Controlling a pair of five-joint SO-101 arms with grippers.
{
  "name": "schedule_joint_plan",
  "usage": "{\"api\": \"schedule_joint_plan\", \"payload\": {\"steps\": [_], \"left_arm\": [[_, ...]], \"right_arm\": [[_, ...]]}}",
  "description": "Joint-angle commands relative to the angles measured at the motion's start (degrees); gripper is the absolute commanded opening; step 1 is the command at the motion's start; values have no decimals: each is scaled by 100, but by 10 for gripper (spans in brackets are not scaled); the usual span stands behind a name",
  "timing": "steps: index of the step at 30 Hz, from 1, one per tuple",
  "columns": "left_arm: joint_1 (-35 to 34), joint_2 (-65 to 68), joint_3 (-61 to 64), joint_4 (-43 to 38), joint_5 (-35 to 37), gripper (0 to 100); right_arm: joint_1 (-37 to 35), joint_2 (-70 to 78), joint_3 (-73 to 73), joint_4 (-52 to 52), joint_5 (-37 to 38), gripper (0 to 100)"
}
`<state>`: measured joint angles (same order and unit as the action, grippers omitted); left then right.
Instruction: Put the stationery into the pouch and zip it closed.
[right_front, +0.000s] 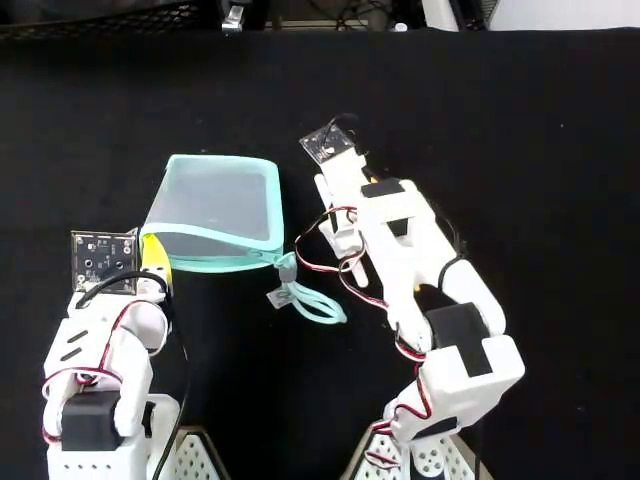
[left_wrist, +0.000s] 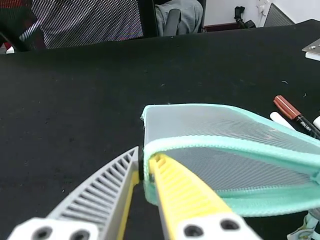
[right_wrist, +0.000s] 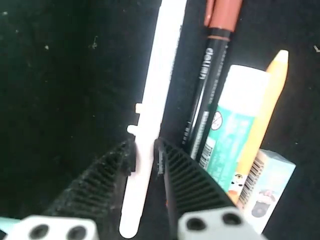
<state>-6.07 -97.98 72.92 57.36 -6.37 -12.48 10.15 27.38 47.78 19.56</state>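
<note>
1. The left hand (left_wrist: 146, 159) is closed on the near left corner of the pouch (right_front: 215, 205), with the mint rim pinched between its grey and yellow fingers. The pouch lies flat on the black worktop (right_front: 500, 120), its mouth gaping toward the arms.
2. The pouch looks like thin mesh with a soft fabric edge: light, floppy and likely to slide or fold if pushed. The bound rim is probably the only firm place to hold it, so a pinch at the corner seems right for keeping the mouth open.
3. The zip pull (right_front: 312, 300), a mint cord loop, trails off the pouch's right corner. It looks limp and small, and would likely need a fine pinch close to the slider.
4. The right hand (right_wrist: 146, 147) is closed around the white pen (right_wrist: 160, 75), one black finger on each side of the barrel, about halfway along it.
5. The white pen looks stiff, light and smooth, so it may roll or swivel in the grip. A hold near the middle should keep it level.
6. Just beside it lie a brown-capped pen (right_wrist: 210, 90), a glue stick (right_wrist: 230, 125), an orange pencil (right_wrist: 265, 110) and an eraser (right_wrist: 267, 185), packed side by side. All look rigid and light. The glue stick is the thickest, so it would probably need a wider grip.
</note>
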Motion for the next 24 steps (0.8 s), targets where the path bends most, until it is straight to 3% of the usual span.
{"api": "schedule_joint_plan", "payload": {"steps": [1, 13, 18, 24], "left_arm": [[-57, 44, -22, -53, -18, 30], [-57, 18, 101, -79, -18, 30], [-57, 18, 119, -70, -18, 30], [-57, 18, 119, -88, -18, 30]], "right_arm": [[-132, -22, 40, 149, 53, 64], [-448, 31, -75, 835, 246, 70], [-448, 31, -66, 958, 255, 201], [-431, 84, -75, 932, 264, 92]]}}
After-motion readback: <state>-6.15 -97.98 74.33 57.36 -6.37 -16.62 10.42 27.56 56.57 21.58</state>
